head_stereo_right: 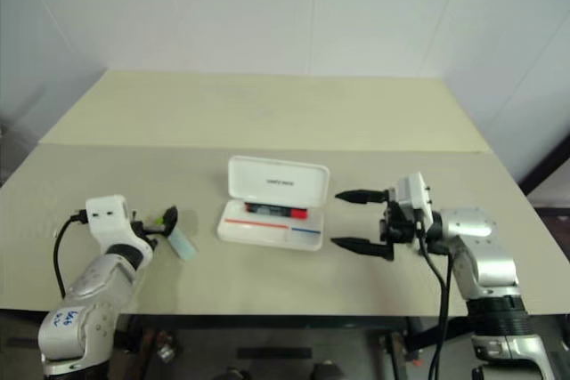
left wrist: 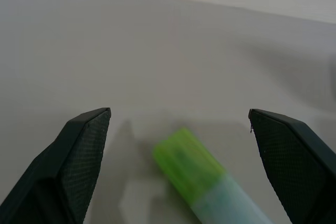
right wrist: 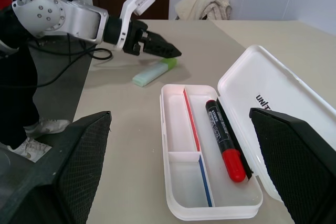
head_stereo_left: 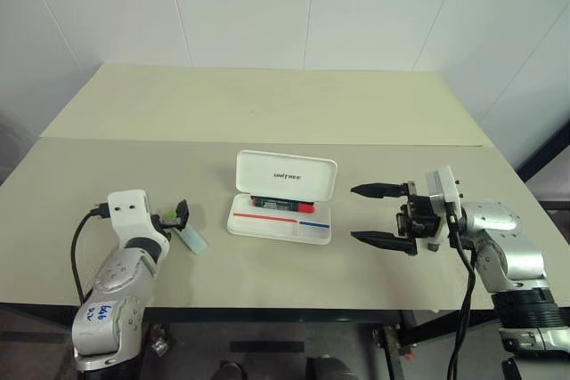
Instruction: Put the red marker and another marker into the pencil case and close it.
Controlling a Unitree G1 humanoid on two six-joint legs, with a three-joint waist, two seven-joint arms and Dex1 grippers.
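The white pencil case [head_stereo_left: 267, 220] lies open in the middle of the table, its lid [head_stereo_left: 285, 175] tipped back. The red marker [head_stereo_left: 276, 204] rests inside it along the hinge side, also seen as the red marker [right wrist: 226, 140] with its red end toward the case's near end. The other marker [head_stereo_left: 191, 239], mint barrel with a green cap, lies on the table to the left of the case. My left gripper [head_stereo_left: 176, 218] is open low over its capped end, with the marker [left wrist: 194, 169] between the fingers and not gripped. My right gripper [head_stereo_left: 354, 213] is open and empty, just right of the case, pointing at it.
The beige table [head_stereo_left: 267, 113] runs far back behind the case, with a seam across it. Its front edge lies close under both arms. A black cable [head_stereo_left: 78, 246] loops beside my left wrist. White walls close the back.
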